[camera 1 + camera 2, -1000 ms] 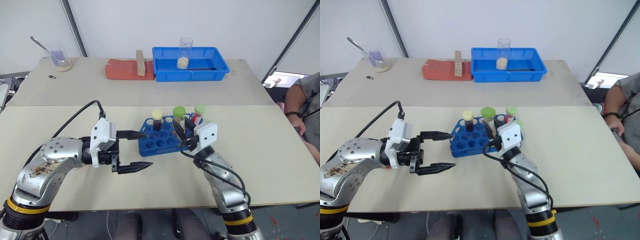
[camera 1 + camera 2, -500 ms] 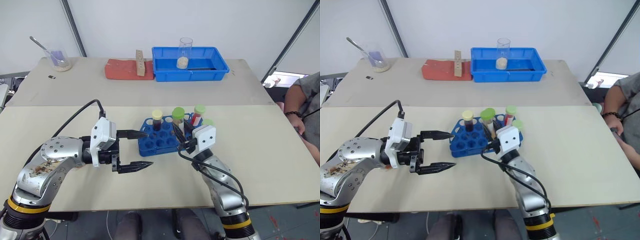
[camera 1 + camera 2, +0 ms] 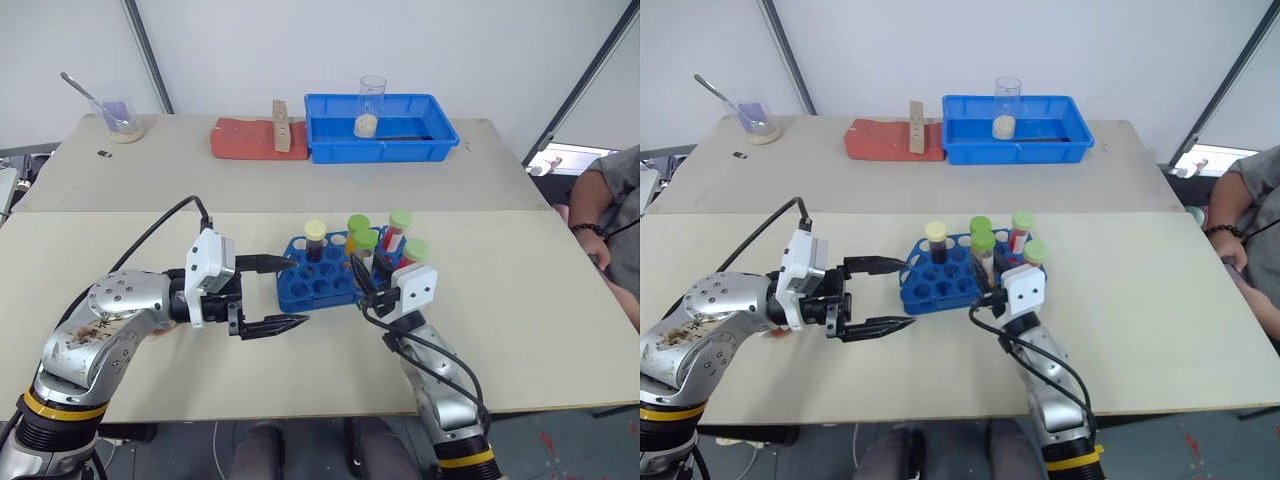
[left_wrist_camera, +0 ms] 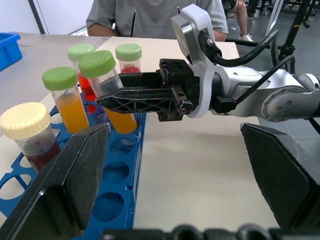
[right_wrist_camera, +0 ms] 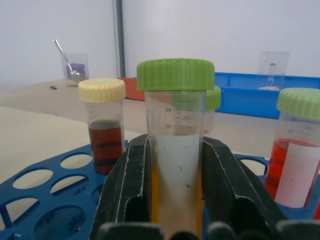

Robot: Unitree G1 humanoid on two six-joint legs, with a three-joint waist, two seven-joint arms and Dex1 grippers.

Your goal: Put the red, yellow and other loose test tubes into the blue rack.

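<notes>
- While the right gripper [image 3: 366,281] stands at the blue rack [image 3: 322,283], its two fingers flank a yellow tube with a green cap [image 5: 175,145], set upright in the rack; whether they still clamp it I cannot tell
- the left gripper [image 3: 283,295] hovers released just beside the rack
- the brown, cream-capped tube [image 3: 315,240] and red tube [image 3: 396,229] stand in holes
</notes>
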